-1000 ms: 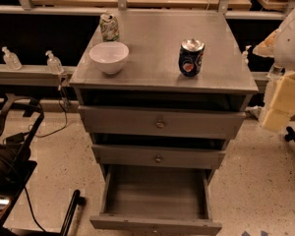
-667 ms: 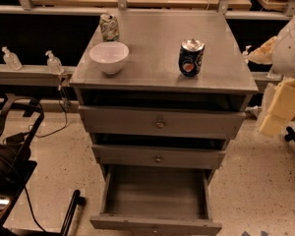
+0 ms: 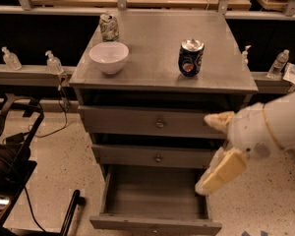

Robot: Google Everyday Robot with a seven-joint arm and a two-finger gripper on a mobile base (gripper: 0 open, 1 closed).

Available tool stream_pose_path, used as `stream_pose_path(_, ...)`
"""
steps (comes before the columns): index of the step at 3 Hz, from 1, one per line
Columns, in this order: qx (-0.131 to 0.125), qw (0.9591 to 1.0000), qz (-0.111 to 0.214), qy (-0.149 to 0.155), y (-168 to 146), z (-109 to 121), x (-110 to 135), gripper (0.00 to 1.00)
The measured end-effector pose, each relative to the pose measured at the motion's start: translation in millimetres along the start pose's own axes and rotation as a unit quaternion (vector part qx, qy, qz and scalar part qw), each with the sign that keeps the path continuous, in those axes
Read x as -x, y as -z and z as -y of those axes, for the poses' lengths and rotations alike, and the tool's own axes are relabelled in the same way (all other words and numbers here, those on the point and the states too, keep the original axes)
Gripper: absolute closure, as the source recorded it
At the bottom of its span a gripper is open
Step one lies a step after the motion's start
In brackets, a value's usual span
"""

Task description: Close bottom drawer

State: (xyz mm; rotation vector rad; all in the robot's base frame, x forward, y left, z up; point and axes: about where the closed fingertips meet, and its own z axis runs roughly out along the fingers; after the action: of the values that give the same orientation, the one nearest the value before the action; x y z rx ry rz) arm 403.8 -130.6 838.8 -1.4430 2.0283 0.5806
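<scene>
The grey cabinet [image 3: 162,70] has three drawers. The bottom drawer [image 3: 155,224] is pulled far out over the floor, and its inside shows empty. The middle drawer front [image 3: 157,156] and the top drawer front [image 3: 152,123] sit nearly flush. My gripper [image 3: 208,154] comes in from the right on a white arm. It hangs in front of the right end of the middle drawer, above the bottom drawer's right side wall. Its cream fingers [image 3: 221,171] are spread apart and hold nothing.
On the cabinet top stand a white bowl [image 3: 108,56], a blue soda can [image 3: 191,58] and a green can [image 3: 108,27]. Small bottles [image 3: 54,63] line the ledge behind. A black wheeled frame with cables [image 3: 12,151] stands at the left on the speckled floor.
My arm has swung in from the right edge, leftward and down, to the cabinet's right front. The bottom drawer stays pulled out as before.
</scene>
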Motion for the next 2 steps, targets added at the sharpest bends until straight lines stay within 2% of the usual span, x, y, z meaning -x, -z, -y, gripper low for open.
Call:
stream_pose_path(1, 0.007, 0.9977, 0.048, -0.047, -27.8, -18.8, -3.5, 0.00)
stream_pose_path(2, 0.006, 0.9978, 0.047, -0.047, -27.2, -19.2, -2.6, 0.00)
